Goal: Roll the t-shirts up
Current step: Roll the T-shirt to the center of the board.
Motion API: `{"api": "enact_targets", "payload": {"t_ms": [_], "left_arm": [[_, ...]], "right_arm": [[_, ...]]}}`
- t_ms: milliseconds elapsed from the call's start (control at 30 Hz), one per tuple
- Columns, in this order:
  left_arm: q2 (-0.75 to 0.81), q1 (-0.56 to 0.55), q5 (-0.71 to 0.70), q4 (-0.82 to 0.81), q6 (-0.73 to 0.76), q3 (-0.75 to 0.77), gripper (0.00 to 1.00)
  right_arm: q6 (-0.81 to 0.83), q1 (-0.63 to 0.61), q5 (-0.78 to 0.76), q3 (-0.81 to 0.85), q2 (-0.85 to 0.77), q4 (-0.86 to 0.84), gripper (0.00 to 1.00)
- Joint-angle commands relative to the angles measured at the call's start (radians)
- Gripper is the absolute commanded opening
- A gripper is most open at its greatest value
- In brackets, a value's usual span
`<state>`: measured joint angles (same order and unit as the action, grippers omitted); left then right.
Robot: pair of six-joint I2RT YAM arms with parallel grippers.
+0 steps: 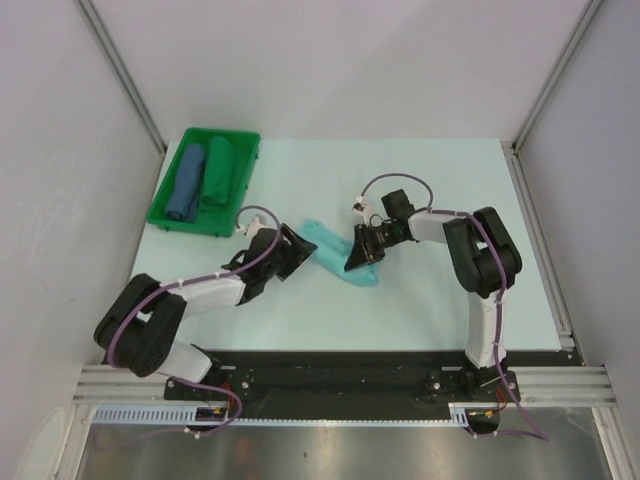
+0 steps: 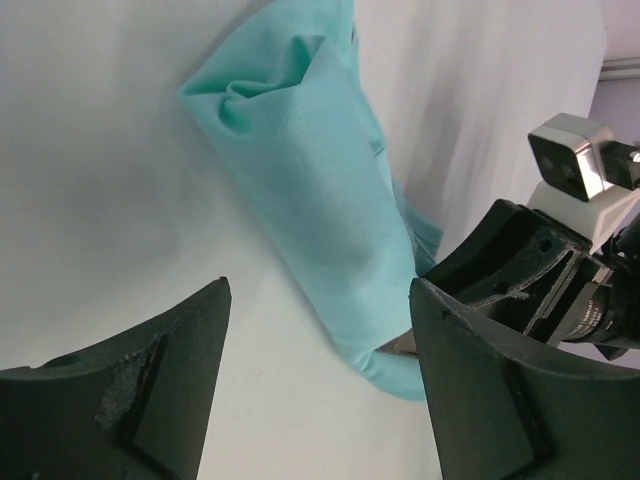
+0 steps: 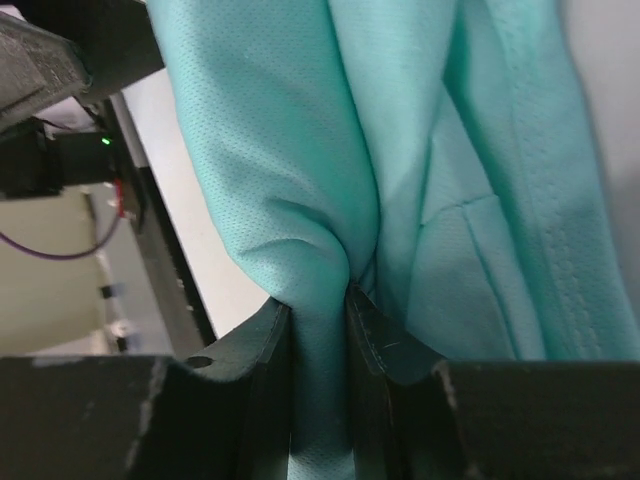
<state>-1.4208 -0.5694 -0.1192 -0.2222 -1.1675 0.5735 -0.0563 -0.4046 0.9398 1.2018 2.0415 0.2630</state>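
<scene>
Though the overhead view hides it, right pincer [image 3: 318,305] clamps the t-shirt [image 3: 300,150] up close; left pincer [image 2: 320,300] gapes.

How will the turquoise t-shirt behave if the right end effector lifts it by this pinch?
Probably floppy: the t-shirt bunches into soft folds where the right end effector pinches it. Likely light, being thin cloth. The loose roll may sag or unroll if lifted there.
</scene>
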Motion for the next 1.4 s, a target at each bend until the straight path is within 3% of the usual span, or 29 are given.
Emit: {"api": "enact_targets", "payload": {"t_ms": [0, 200, 367, 500, 633, 667, 767, 800, 1000, 1167, 1367], "left_arm": [[-0.108, -0.004, 0.010, -0.236, 0.043, 0.000, 0.77], [-0.216, -0.004, -0.010, -0.255, 0.003, 0.011, 0.70], [-0.266, -0.006, -0.043, -0.145, -0.006, 0.081, 0.68], [-0.317, -0.014, -0.068, 0.028, -0.024, 0.179, 0.59], [-0.395, -0.018, -0.114, 0.257, -0.029, 0.311, 0.38], [-0.408, -0.018, -0.117, 0.327, -0.015, 0.363, 0.28], [-0.454, -0.020, -0.100, 0.423, 0.005, 0.461, 0.05], [-0.466, -0.021, -0.094, 0.481, 0.005, 0.483, 0.01], [-0.532, -0.024, -0.048, 0.661, 0.081, 0.649, 0.00], [-0.563, -0.023, -0.019, 0.735, 0.173, 0.746, 0.00], [-0.584, -0.017, 0.004, 0.782, 0.224, 0.792, 0.00]], "right_arm": [[-0.108, 0.035, 0.008, 0.004, 0.071, 0.027, 0.26], [-0.125, 0.056, 0.014, 0.005, 0.086, 0.024, 0.25], [-0.120, 0.058, 0.022, 0.004, 0.091, 0.027, 0.26], [-0.119, 0.061, 0.017, 0.005, 0.086, 0.022, 0.28], [-0.051, 0.058, -0.059, 0.007, 0.037, 0.038, 0.45], [-0.021, 0.053, -0.087, 0.007, -0.005, 0.053, 0.53], [0.094, 0.012, -0.318, 0.002, -0.122, 0.065, 0.62], [0.110, -0.003, -0.463, -0.005, -0.151, 0.056, 0.63], [0.263, -0.121, -0.901, -0.110, -0.366, -0.085, 0.70], [0.354, -0.253, -1.116, -0.191, -0.466, -0.159, 0.71], [0.447, -0.508, -1.298, -0.274, -0.494, -0.240, 0.71]]}}
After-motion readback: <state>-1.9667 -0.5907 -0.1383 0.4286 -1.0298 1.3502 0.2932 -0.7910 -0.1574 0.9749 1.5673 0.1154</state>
